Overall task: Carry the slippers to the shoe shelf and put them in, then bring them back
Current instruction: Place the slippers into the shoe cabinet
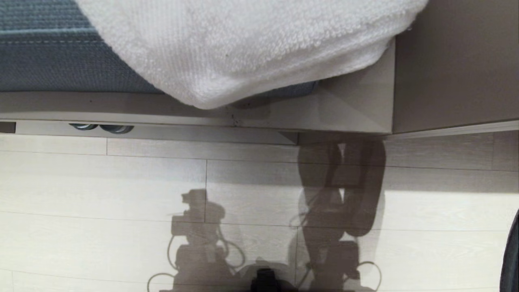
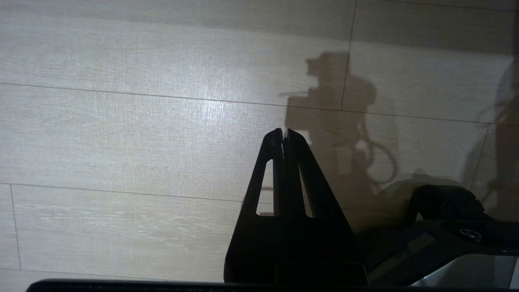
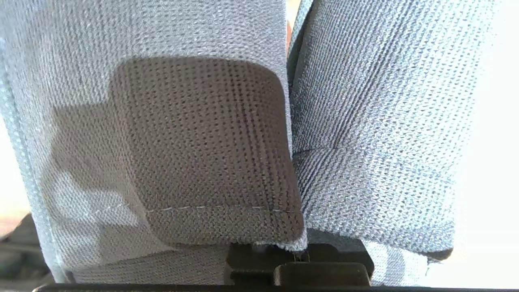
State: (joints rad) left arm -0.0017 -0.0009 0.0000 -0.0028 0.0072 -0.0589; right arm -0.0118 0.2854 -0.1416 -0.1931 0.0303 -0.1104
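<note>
The slippers [image 3: 202,138] fill the right wrist view: two blue-grey woven pieces hanging side by side, pressed together along a seam. My right gripper [image 3: 300,259] is shut on them; only its dark base shows beneath the fabric, and the fingers are hidden. In the head view the slippers are out of sight, and only a dark sliver of the right arm [image 1: 511,251] shows at the right edge. The shoe shelf [image 1: 194,133] shows as a pale base board under the bench top. My left gripper [image 2: 285,134] hangs shut and empty over the floor.
A bench with a blue cushion [image 1: 52,56] and a white towel [image 1: 243,44] runs across the far side. Two rounded grey shoe toes [image 1: 101,128] poke out of the shelf at the left. A beige cabinet side [image 1: 454,61] stands at the right. Pale plank floor [image 1: 101,194] lies in front.
</note>
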